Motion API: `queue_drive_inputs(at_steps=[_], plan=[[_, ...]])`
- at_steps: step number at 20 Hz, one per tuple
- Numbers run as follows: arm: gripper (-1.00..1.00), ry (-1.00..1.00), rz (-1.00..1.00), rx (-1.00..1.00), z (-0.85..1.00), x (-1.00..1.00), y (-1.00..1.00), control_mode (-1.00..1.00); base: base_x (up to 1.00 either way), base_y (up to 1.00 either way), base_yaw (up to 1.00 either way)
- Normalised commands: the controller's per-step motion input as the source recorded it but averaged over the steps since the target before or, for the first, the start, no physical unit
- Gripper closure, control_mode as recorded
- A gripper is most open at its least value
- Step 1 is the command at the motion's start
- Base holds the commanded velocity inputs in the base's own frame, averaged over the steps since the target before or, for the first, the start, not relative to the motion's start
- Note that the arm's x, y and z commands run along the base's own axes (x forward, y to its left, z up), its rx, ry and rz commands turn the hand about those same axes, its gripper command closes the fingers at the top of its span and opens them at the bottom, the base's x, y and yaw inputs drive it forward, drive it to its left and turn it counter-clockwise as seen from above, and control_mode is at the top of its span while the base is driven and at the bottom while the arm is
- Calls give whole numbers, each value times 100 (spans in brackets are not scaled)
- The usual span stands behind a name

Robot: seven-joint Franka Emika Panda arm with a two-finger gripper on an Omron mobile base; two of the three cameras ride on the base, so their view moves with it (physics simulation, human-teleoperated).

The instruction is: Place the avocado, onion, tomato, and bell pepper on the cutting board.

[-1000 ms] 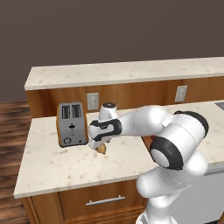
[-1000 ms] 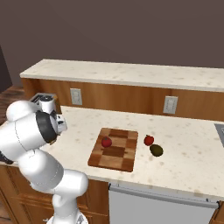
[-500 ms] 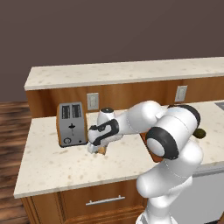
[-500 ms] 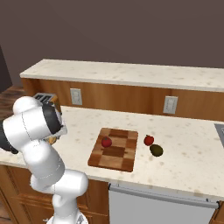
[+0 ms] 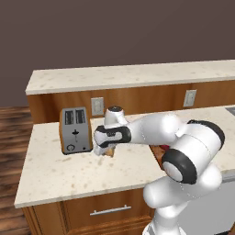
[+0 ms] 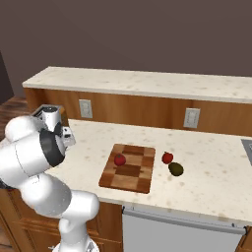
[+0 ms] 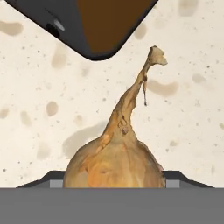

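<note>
The onion [image 7: 116, 159], a tan bulb with a thin dry stalk, fills the bottom of the hand view, and my gripper [image 7: 116, 180] is shut on its sides. From the left base view, the gripper [image 5: 105, 148] hangs low over the counter just right of the toaster, with the onion [image 5: 109, 152] peeking out beneath it. Further right lies the checkered cutting board [image 6: 129, 172] with one red round item [image 6: 119, 159] on it. A second red item [image 6: 168, 157] and the dark green avocado [image 6: 175, 169] rest on the counter right of the board. I cannot tell tomato from bell pepper.
A silver toaster [image 5: 75, 131] stands on the speckled counter [image 5: 59, 174] close to the left of the gripper; its dark corner [image 7: 96, 22] shows beyond the onion's stalk. A raised ledge with wall outlets [image 6: 192, 117] runs along the back.
The jaws have closed in around the onion. The arm's elbow has swung rightward and lower while the hand stayed beside the toaster.
</note>
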Motion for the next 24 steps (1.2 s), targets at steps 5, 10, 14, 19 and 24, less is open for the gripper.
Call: queue_drive_inputs(at_steps=[5,10,14,19,24], plan=[[100,-7,0,0,100,-50,-44,-100,0,0,0],[100,0,-1,0,99,-55,-56,-100,0,0,0],[100,0,-5,0,93,-57,-58,-100,0,0,0],[100,0,-9,0,82,-60,-64,-100,0,0,0],[100,0,-9,0,51,-57,-76,-100,0,0,0]])
